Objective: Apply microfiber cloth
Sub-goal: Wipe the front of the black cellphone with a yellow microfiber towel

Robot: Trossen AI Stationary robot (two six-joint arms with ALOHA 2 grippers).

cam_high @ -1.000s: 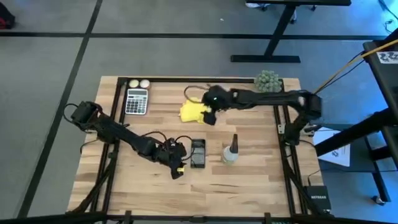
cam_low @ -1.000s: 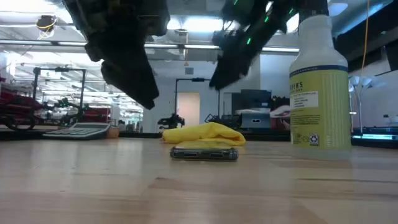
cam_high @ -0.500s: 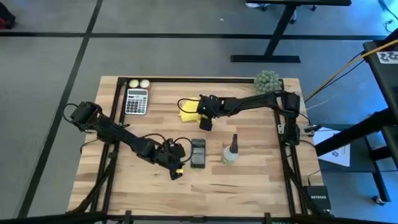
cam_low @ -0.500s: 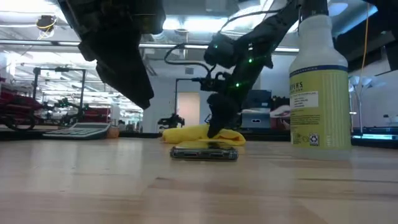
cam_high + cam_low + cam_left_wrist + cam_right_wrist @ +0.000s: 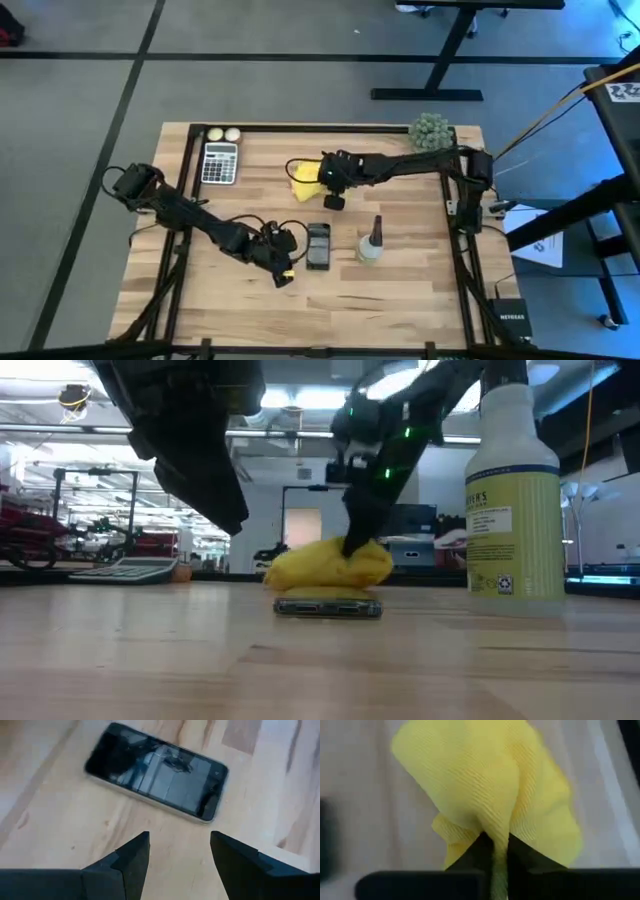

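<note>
The yellow microfiber cloth (image 5: 301, 182) lies bunched on the wooden table (image 5: 400, 290) at its middle, toward the far side. My right gripper (image 5: 495, 851) reaches over it from the table's right and is shut on it (image 5: 325, 567). The black smartphone (image 5: 318, 245) lies flat, screen up, nearer the front edge. My left gripper (image 5: 177, 855) hovers open just left of the phone (image 5: 155, 772), touching nothing. My right gripper pinches a raised fold (image 5: 495, 832) of the cloth between its two fingers, at the cloth's top on its right side. The fingers (image 5: 355, 540) come from above, slanting down. The cloth stands gathered into a hump below them, its lower part on the table.
A spray bottle (image 5: 371, 243) stands right of the phone. A calculator (image 5: 220, 162) and two small balls (image 5: 223, 134) lie at the far left, and a green knobbly bunch (image 5: 430, 130) sits at the far right corner. Black frame rails (image 5: 187, 200) run along the table's sides.
My right gripper has moved toward the table's left and come down onto the cloth, then shut on a fold of it. The cloth, flat and low before, is now drawn up into a taller hump.
</note>
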